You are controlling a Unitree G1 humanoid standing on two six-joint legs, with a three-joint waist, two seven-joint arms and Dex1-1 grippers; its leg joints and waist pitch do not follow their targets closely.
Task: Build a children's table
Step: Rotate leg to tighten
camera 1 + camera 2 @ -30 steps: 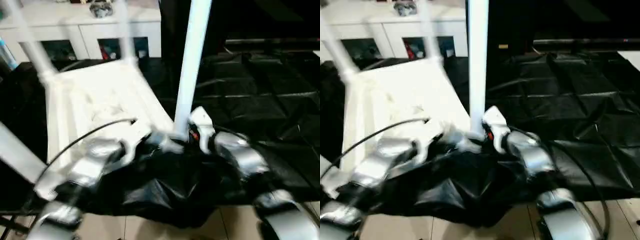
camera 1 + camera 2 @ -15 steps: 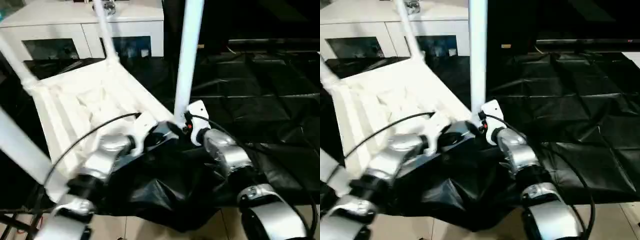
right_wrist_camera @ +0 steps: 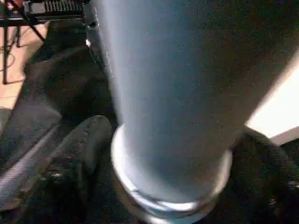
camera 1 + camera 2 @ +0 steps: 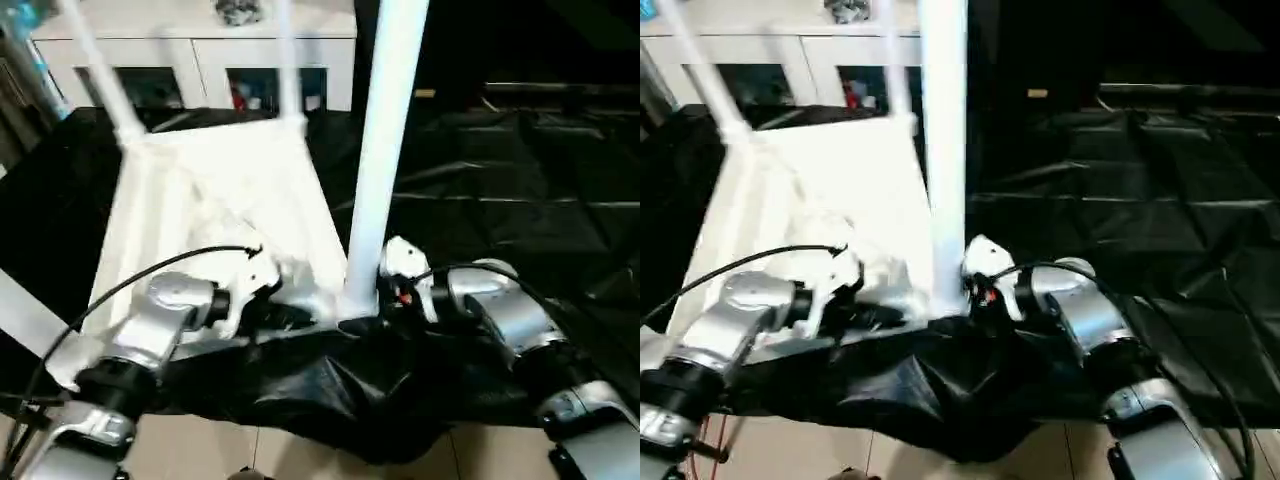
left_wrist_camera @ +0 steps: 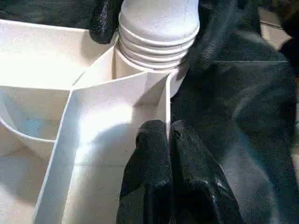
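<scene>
Table top: the white plastic top [image 4: 215, 215] is lying underside up on my black-draped worktop [image 4: 520, 190], toward its near left corner, its near edge just at the worktop's front edge.
Corner socket: the near right socket [image 5: 140, 70] of the top is holding the ribbed end of a leg [image 4: 385, 140], which is standing upright out of it.
Other legs: two more white legs [image 4: 95, 65] are rising from the far corners of the top, and another is crossing the near left corner of my view.
Left pincer: my left pincer [image 5: 169, 140] is pressing its two black fingers [image 5: 149, 154] together on a thin upright rib of the underside, just beside the filled socket.
Right pincer: my right pincer [image 3: 163, 186] is sitting at the foot of the upright leg, one black finger [image 3: 88, 140] on either side of the tube; I cannot tell whether they are squeezing it.
Cabinet: a white glass-door cabinet [image 4: 200, 60] is standing beyond the worktop's far left edge, with coloured things behind its panes that I cannot make out.
Writing: I am reading no label or lettering anywhere.
</scene>
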